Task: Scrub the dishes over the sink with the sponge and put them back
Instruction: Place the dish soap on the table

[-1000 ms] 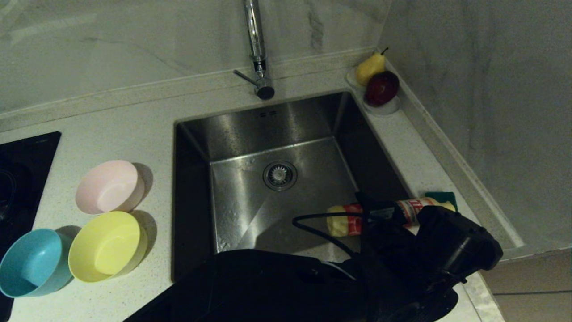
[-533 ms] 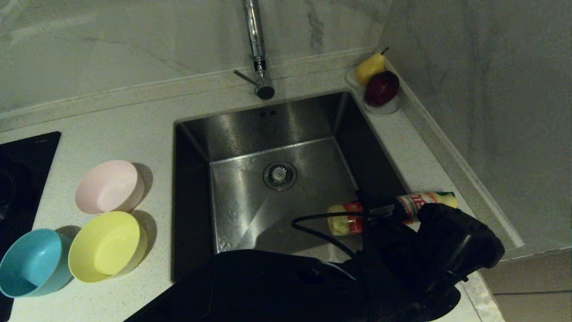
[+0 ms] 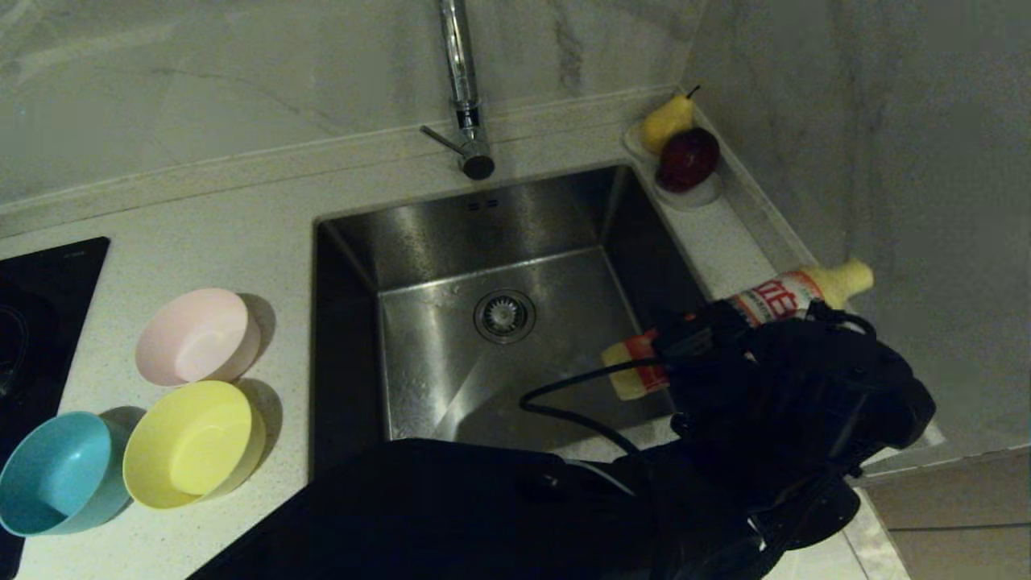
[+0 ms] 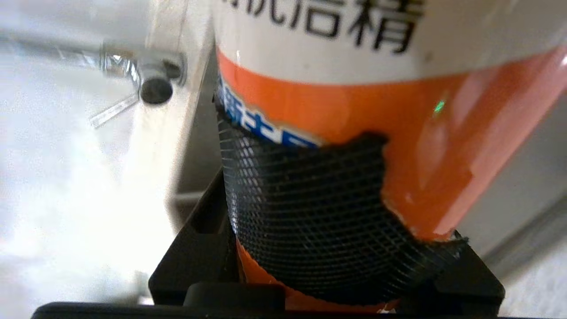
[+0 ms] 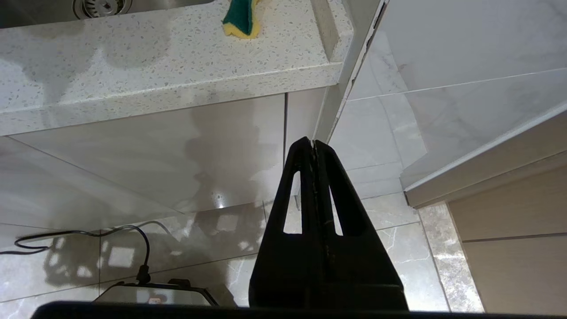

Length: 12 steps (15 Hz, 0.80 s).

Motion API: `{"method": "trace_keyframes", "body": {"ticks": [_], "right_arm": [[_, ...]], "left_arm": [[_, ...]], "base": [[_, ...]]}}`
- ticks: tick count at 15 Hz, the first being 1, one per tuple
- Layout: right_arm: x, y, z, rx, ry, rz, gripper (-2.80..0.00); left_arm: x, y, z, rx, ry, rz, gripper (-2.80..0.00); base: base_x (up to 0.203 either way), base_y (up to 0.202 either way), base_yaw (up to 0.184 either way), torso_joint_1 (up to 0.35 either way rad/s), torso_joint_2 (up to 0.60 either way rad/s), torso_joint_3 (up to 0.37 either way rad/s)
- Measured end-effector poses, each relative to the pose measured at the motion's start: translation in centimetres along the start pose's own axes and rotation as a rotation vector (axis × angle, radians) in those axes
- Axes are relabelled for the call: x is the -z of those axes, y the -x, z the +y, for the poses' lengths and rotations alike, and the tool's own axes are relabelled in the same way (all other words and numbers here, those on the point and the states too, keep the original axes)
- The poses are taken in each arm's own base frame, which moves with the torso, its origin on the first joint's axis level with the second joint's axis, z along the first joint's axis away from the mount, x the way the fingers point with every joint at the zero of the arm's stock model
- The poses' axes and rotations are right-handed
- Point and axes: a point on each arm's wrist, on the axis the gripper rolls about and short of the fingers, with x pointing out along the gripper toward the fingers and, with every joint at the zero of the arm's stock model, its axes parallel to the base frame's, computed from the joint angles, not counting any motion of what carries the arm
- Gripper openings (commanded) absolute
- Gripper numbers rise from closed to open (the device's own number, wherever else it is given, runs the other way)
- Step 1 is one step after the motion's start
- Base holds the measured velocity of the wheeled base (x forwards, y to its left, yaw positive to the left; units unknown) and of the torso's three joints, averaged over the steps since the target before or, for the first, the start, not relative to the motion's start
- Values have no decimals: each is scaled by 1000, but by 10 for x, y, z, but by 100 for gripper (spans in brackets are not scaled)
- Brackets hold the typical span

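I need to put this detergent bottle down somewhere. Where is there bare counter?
Bare counter runs behind the pink bowl, between the cooktop and the sink. Left of the sink is crowded with the three bowls. The right strip holds the fruit dish, and the left end effector holds the bottle above it.

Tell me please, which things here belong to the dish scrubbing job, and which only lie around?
For the job: pink bowl, yellow bowl, blue bowl, sponge, sink, detergent bottle held by the left gripper.

Lying about: pear and apple by the wall, faucet.
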Motion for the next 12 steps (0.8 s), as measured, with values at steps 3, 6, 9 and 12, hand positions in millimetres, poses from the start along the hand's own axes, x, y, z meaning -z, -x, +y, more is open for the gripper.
{"method": "trace_keyframes", "body": {"ticks": [3, 6, 9, 12], "right_arm": [[0, 0, 0, -1, 0, 0, -280], [0, 0, 0, 0, 0, -1, -280], [0, 0, 0, 0, 0, 0, -280], [0, 0, 0, 0, 1, 0, -280]], "left_arm": [[-9, 5, 22, 10, 208, -63, -280], [-16, 9, 49, 32, 395, -124, -280], [-25, 14, 86, 55, 553, -236, -280], [-30, 21, 133, 43, 687, -341, -280]], "base": [[0, 0, 0, 0, 0, 0], [0, 0, 0, 0, 0, 0], [0, 0, 0, 0, 0, 0], [0, 0, 0, 0, 0, 0]]}}
